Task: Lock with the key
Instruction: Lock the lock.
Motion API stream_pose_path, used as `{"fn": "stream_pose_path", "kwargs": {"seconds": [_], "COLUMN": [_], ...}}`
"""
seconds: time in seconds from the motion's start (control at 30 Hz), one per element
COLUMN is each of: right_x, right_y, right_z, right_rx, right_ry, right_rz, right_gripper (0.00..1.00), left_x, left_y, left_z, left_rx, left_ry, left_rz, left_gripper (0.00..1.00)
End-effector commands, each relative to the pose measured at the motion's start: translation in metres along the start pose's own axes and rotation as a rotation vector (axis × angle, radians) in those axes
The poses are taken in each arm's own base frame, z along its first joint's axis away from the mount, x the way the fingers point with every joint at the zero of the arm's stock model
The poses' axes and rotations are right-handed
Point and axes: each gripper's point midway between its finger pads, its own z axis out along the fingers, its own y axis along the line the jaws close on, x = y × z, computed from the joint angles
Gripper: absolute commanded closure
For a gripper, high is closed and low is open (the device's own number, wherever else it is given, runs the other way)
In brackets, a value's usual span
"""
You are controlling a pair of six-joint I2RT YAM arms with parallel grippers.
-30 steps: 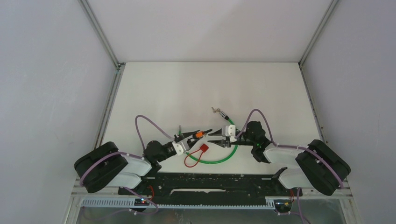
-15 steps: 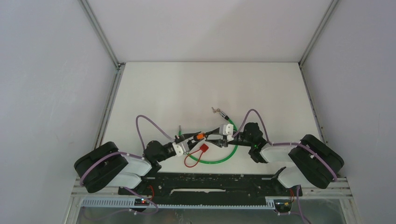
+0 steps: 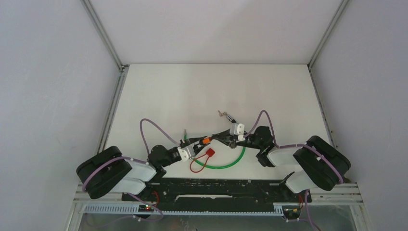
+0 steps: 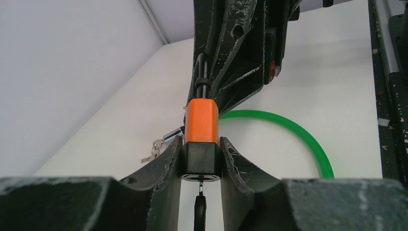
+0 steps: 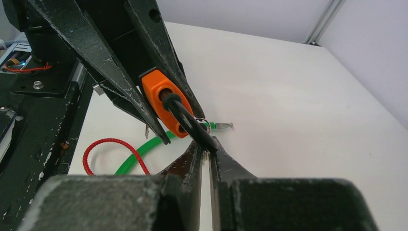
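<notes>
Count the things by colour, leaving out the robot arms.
Orange: 1, orange plastic-bodied padlock
Green: 1, green coated cable loop
Red: 1, red cord loop with flat tag
Silver: 1, small silver key bunch
Total: 4

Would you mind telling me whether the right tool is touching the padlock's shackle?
Touching. The right wrist view shows the right tool touching the black shackle of the orange padlock with its fingertips, with no gap visible.

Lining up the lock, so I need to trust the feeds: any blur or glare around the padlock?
Left wrist: padlock sharp, no glare, bottom foreground blurred. Right wrist: shackle crisp, near foreground soft. Top external: evenly lit, padlock tiny.
</notes>
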Motion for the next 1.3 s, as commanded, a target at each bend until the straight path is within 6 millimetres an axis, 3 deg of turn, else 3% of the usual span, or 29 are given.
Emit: {"fn": "stream_pose_path", "kwargs": {"seconds": [0.0,0.2,0.7,0.9,1.27], "right_x": [-0.014,-0.011,-0.015,-0.03,-0.022], "right_y": [-0.002,-0.006,0.003,0.008,0.018], "right_z": [0.001,-0.002,0.002,-0.004,0.002], "right_rx": [-0.005,0.01,-0.023,-0.053,-0.133], "right_ry": [-0.051,-0.029,-0.047,-0.134,-0.127], "right_rz": [-0.027,-0.037,-0.053,-0.06,-0.043], "right_gripper": [0.92,1.0,1.0,1.0,1.0], "left_x": [-0.036,-0.036,-0.035,-0.034,-0.04], "left_y": [0.014,0.014,0.002,-0.003,-0.02], "left_z": [0.002,0.003,0.009,0.011,0.013], "left_rx": [-0.048,-0.042,0.031,0.061,0.163], "left_ry": [-0.136,-0.138,-0.142,-0.141,-0.175], "left_rz": [0.057,0.055,0.03,0.023,0.01], "left_gripper": [1.0,1.0,1.0,1.0,1.0]}}
